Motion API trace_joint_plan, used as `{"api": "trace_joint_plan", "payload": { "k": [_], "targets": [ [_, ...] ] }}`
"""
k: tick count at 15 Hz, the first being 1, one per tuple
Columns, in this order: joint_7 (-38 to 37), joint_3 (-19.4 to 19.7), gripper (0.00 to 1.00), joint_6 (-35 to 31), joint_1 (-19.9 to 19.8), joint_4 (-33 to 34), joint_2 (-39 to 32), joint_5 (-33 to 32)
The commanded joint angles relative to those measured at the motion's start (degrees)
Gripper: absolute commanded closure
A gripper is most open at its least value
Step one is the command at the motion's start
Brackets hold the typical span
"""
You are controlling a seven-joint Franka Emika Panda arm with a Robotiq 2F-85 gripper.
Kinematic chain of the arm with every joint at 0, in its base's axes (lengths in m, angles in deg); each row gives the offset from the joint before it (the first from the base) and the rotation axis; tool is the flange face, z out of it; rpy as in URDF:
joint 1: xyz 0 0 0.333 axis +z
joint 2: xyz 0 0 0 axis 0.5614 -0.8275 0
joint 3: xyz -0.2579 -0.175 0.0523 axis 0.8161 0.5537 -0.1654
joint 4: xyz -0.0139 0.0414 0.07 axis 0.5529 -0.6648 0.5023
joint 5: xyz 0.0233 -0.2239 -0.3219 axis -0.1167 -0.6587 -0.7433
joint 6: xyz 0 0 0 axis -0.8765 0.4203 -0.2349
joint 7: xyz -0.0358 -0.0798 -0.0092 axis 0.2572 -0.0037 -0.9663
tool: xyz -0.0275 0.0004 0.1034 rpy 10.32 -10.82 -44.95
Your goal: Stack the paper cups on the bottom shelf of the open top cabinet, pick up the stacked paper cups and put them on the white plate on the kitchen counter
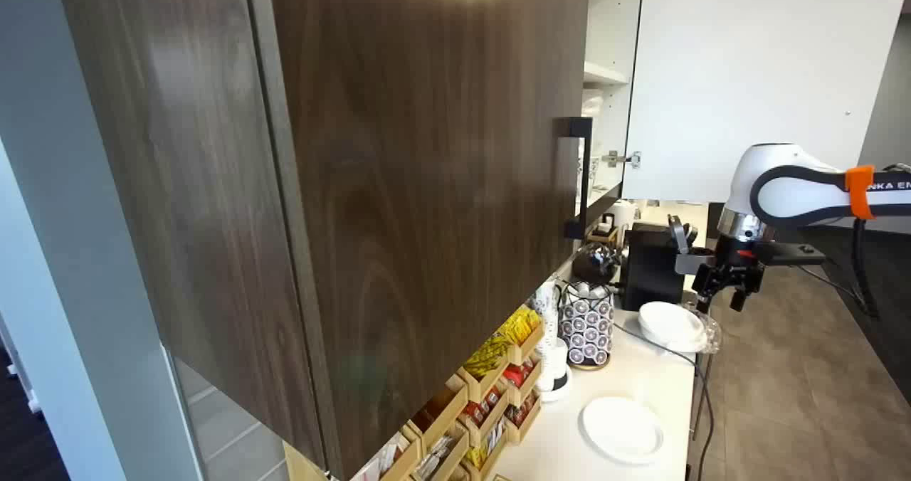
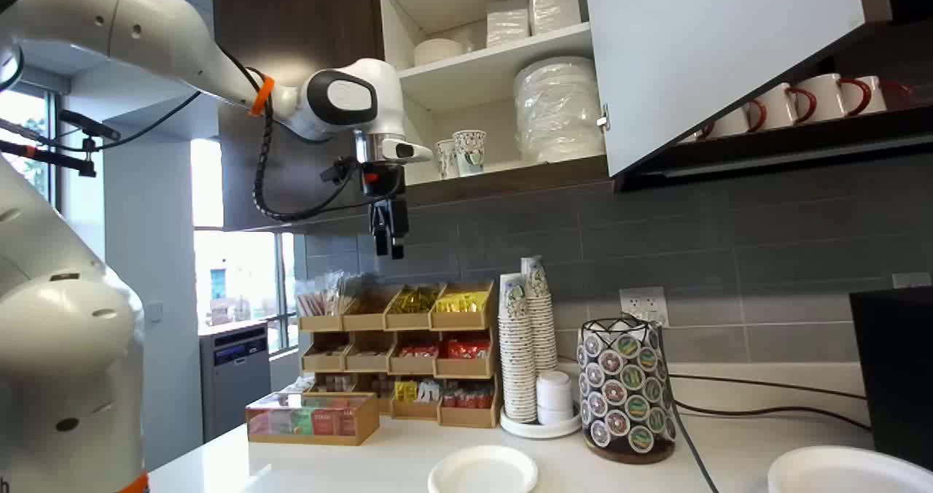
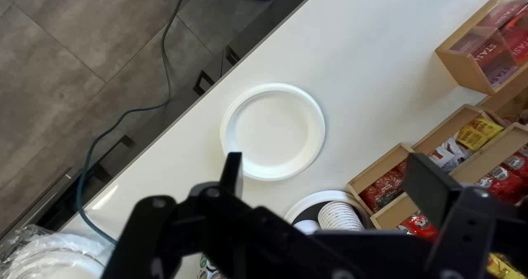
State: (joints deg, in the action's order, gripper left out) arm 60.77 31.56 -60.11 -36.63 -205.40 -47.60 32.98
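First, bring your empty, wide-spread gripper point(image 2: 389, 246) to the shelf point(image 2: 503, 165). Squeeze one cup point(image 2: 469, 152) lightly, then lower it straight into its neighbour point(image 2: 445, 160).

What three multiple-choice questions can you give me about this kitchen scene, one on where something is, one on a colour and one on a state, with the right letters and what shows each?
1. On which level of the open top cabinet do its patterned paper cups stand?
A) Top
B) Middle
C) Bottom

2. What colour is the bar handle on the brown door?
A) Red
B) Black
C) White

3. What state is the gripper in?
A) Open, holding nothing
B) Shut, holding nothing
C) Shut on a paper cup

Right letters:
1: C, as an exterior view shows them upright on the bottom shelf.
2: B, as an exterior view shows it black against the wood grain.
3: A, as the wrist view shows the fingers wide apart with nothing gripped.
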Motion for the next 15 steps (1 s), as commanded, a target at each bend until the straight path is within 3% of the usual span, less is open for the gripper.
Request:
{"api": "trace_joint_plan", "payload": {
  "k": [1,11,15],
  "targets": [
    [0.19,-0.32,0.0,0.11,-0.42,0.1,-0.04,0.19],
    [0.19,-0.32,0.0,0.11,-0.42,0.1,-0.04,0.19],
    [1.47,-1.98,0.0,-5.37,-0.17,4.87,-0.76,-2.89]
  ]
}}
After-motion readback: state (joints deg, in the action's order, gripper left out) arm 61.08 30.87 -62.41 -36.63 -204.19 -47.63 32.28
